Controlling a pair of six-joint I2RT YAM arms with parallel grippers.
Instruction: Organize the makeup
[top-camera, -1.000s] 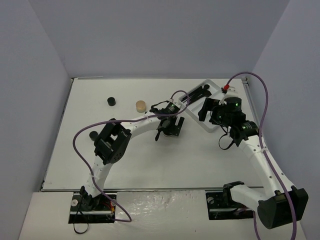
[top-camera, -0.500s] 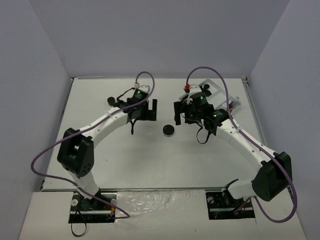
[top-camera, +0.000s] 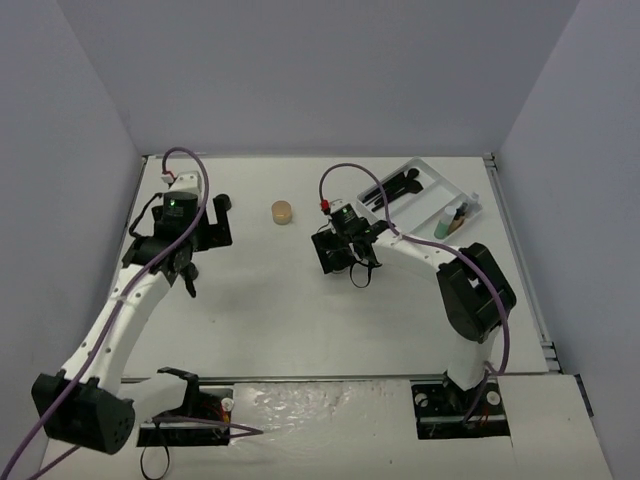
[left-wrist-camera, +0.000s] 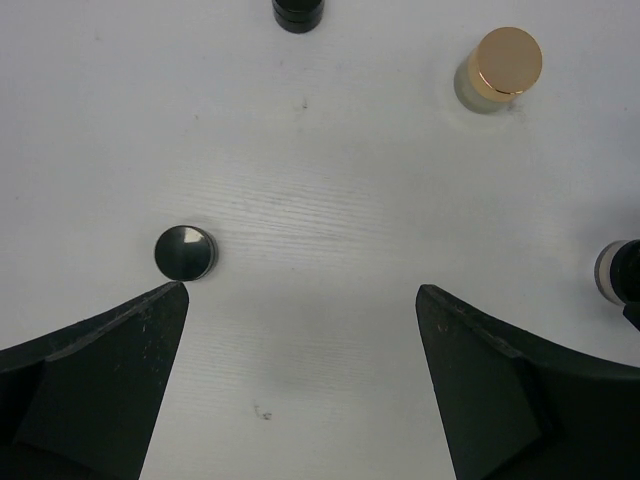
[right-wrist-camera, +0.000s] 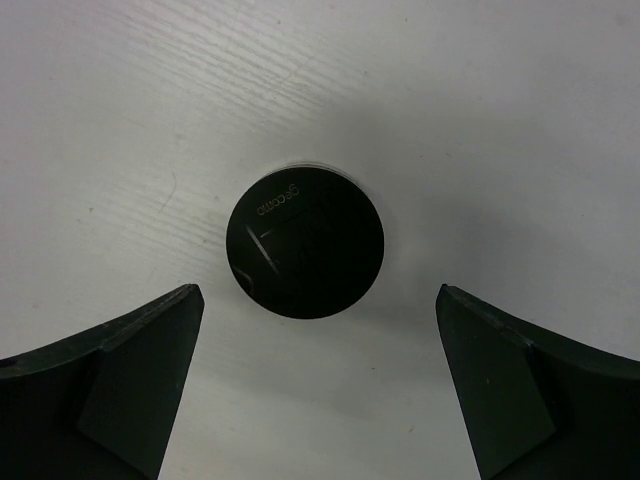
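The right gripper (right-wrist-camera: 318, 295), fingers apart, has swung over a pot (right-wrist-camera: 305, 245) right of the jar (top-camera: 282, 211), ready to grab it; the left gripper (left-wrist-camera: 300, 292), also spread, has retreated left of the jar.

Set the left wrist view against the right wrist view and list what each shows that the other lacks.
Only the left wrist view: a tan round jar with a shiny lid, a small black pot close to one fingertip, and a second black pot cut by the top edge, all ahead of the open left gripper.
Only the right wrist view: the lettering on a black pot, centred just ahead of the open right gripper.
Both: that pot, the white table, and jaws wide apart holding nothing.
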